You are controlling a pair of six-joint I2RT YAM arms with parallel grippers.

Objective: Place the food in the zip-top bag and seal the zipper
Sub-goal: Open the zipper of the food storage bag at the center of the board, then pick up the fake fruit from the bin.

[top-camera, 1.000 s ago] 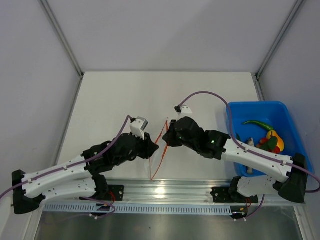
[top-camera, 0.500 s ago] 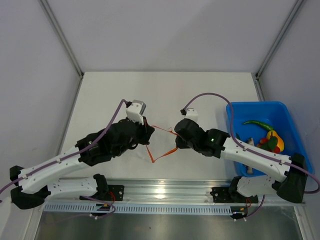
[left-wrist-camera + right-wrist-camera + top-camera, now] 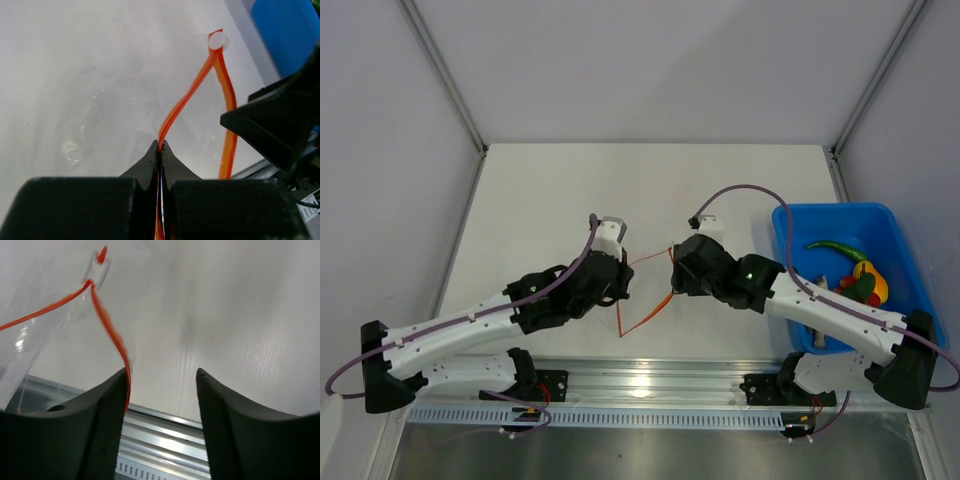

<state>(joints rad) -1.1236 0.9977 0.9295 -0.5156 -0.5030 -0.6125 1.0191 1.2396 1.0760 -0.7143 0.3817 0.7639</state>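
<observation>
Two states we call: left pincer nips the zipper, right pincer gapes wide beside it; food lies at three o'clock.

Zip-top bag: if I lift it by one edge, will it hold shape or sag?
Probably sags: the zip-top bag looks thin and crinkled, and the zipper bends limply beyond the left fingers. Likely very light; nothing shows inside. Its glossy film may slip; grip the strip.
</observation>
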